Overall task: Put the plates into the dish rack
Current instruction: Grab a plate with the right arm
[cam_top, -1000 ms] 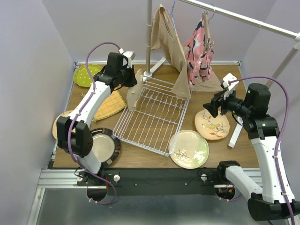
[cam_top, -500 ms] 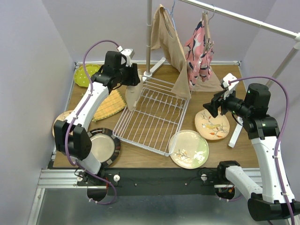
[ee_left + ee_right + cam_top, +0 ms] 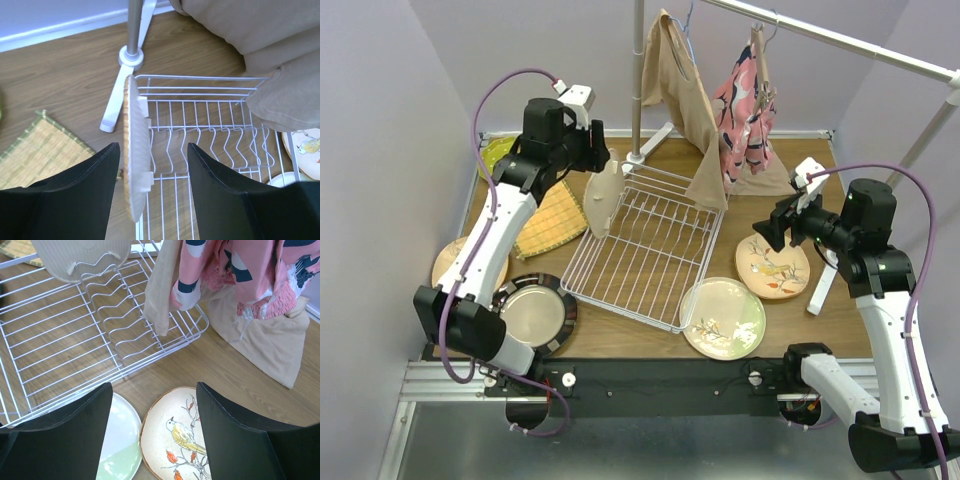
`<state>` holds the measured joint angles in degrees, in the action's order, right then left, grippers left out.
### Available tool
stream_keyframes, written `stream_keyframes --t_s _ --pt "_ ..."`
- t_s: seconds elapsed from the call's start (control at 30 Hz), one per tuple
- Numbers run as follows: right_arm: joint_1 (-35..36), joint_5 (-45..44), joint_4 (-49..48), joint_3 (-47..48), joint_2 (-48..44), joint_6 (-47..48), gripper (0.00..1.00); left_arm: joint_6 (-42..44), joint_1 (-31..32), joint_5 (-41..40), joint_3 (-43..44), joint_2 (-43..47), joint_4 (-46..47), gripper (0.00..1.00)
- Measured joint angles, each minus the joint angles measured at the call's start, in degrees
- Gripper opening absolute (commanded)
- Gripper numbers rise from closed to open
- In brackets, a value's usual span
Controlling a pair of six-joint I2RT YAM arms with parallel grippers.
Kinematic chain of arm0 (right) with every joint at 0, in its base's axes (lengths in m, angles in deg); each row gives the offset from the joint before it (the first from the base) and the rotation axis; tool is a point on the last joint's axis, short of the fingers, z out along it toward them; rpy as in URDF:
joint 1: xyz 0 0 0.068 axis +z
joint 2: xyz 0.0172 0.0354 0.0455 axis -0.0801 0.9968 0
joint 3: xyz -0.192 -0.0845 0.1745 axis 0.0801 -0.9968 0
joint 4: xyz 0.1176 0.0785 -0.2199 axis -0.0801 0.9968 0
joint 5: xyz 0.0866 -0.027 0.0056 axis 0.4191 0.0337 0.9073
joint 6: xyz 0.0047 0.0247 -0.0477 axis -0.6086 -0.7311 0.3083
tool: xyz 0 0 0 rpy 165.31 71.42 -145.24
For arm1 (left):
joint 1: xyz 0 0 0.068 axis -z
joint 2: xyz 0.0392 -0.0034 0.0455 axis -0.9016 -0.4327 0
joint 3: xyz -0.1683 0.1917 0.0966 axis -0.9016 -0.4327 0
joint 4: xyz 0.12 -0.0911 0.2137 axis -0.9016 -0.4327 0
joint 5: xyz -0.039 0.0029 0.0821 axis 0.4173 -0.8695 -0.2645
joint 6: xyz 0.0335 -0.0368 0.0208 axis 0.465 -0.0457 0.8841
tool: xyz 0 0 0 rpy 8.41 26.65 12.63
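A cream plate (image 3: 603, 195) stands on edge among the prongs at the far left end of the white dish rack (image 3: 650, 250). My left gripper (image 3: 592, 158) hovers open just above and behind it. In the left wrist view the plate's rim (image 3: 136, 155) sits between the spread fingers (image 3: 90, 195), touching neither. My right gripper (image 3: 767, 232) hangs open over the tan bird plate (image 3: 773, 265), nothing held. A pale-green floral plate (image 3: 723, 317) lies at the rack's near right corner. A dark-rimmed silvery plate (image 3: 532, 312), a tan plate (image 3: 452, 262) and a lime green plate (image 3: 495, 152) lie on the left.
A yellow woven mat (image 3: 552, 220) lies left of the rack. The clothes rail's pole (image 3: 638, 80) and foot stand just behind the rack, and hanging garments (image 3: 695, 110) drape over its far right corner. A white stand leg (image 3: 820, 285) is right of the bird plate.
My left gripper has opened and let go of the cream plate, then drawn back up and to the left. The plate stays upright in the rack. The right arm has not moved.
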<state>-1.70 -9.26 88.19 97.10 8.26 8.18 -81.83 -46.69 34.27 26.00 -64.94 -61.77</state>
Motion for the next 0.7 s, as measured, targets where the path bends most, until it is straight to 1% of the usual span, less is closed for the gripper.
stream_keyframes --t_s 0.13,0.3,0.37,0.47,0.57,0.7 --pt "0.00 0.00 0.00 -0.42 -0.13 -0.28 0.76 1.44 0.00 -1.38 0.63 2.56 -0.35 0.65" --pt "0.00 -1.05 0.00 -1.20 -0.13 -1.42 0.77 2.62 0.00 -1.49 -0.76 8.92 1.84 0.65" --pt "0.00 -2.32 0.04 -1.68 -0.07 -2.40 0.83 2.56 0.00 -1.49 -3.08 12.04 3.98 0.66" --pt "0.00 -5.22 0.07 -2.62 0.37 -4.02 0.86 1.95 0.00 -1.29 -7.45 16.83 7.32 0.66" --pt "0.00 -8.83 0.15 -4.63 0.72 -5.95 0.91 1.03 0.00 -0.63 -12.94 21.53 11.15 0.71" --pt "-0.11 -13.55 1.51 -6.58 2.21 -8.17 0.92 -0.35 0.00 0.39 -20.20 27.34 15.63 0.71"
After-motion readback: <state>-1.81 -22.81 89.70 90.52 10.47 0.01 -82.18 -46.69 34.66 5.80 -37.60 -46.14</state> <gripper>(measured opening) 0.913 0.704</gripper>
